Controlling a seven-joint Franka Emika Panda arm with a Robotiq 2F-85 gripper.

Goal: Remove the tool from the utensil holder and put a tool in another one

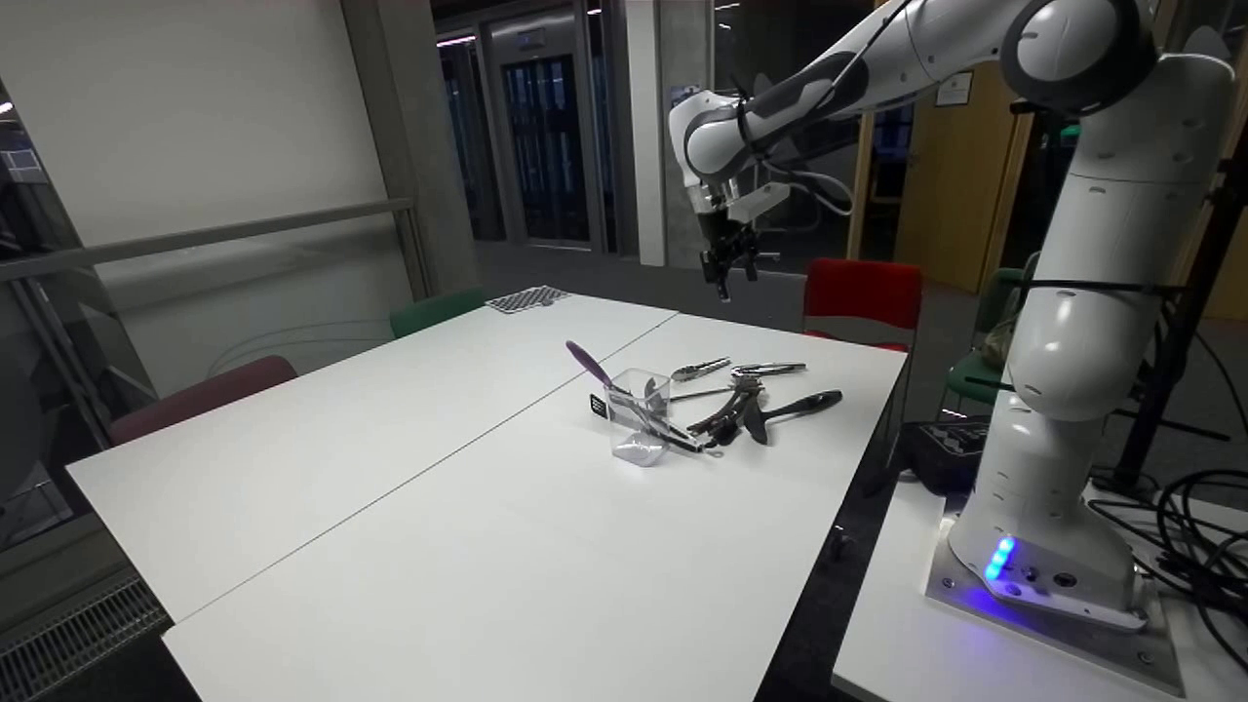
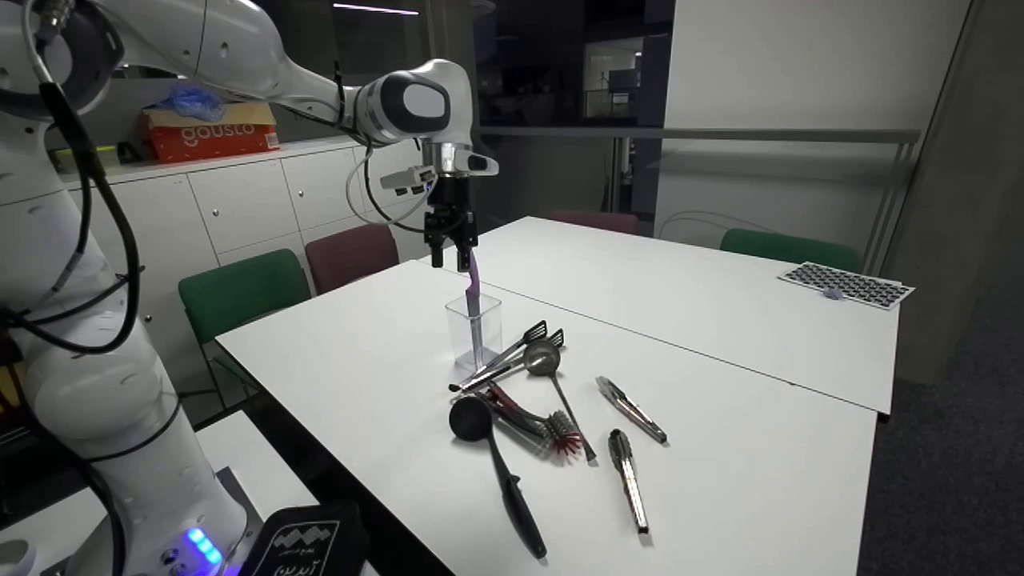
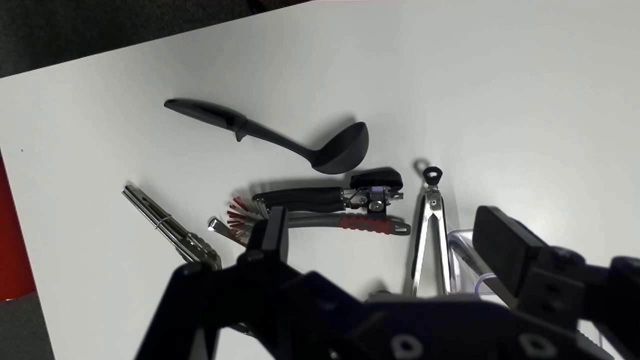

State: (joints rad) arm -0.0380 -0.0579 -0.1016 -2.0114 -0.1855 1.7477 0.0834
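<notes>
See black 2-fingered gripper (image 2: 450, 262) hanging higher than clear square plastic utensil holder (image 2: 460, 336), with jaws wide apart. Note white table (image 2: 760, 480) beneath holder, purple-handled utensil (image 2: 474, 294) leaning inside it, black plastic ladle (image 2: 512, 490) and 2 silver metal tongs (image 2: 632, 410) apart from it.

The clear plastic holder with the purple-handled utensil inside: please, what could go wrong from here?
The clear plastic holder looks light, so it might tip or lift with the purple-handled utensil. That utensil leans, so the open jaws could push it aside rather than close around it. The black-ringed tongs lie close beside the holder and might get knocked.
</notes>
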